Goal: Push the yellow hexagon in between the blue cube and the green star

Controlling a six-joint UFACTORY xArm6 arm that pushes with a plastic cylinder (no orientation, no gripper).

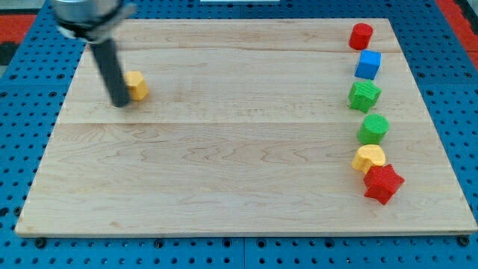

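Note:
The yellow hexagon (137, 85) lies near the board's upper left. My tip (121, 104) touches the board just left of it, the rod partly covering its left side. The blue cube (367, 65) sits at the upper right, with the green star (364, 96) directly below it, the two nearly touching.
A red cylinder (361, 35) sits above the blue cube. Below the green star are a green cylinder (373, 128), a yellow heart-like block (369, 158) and a red star (383, 183). The wooden board (224, 164) rests on a blue pegboard.

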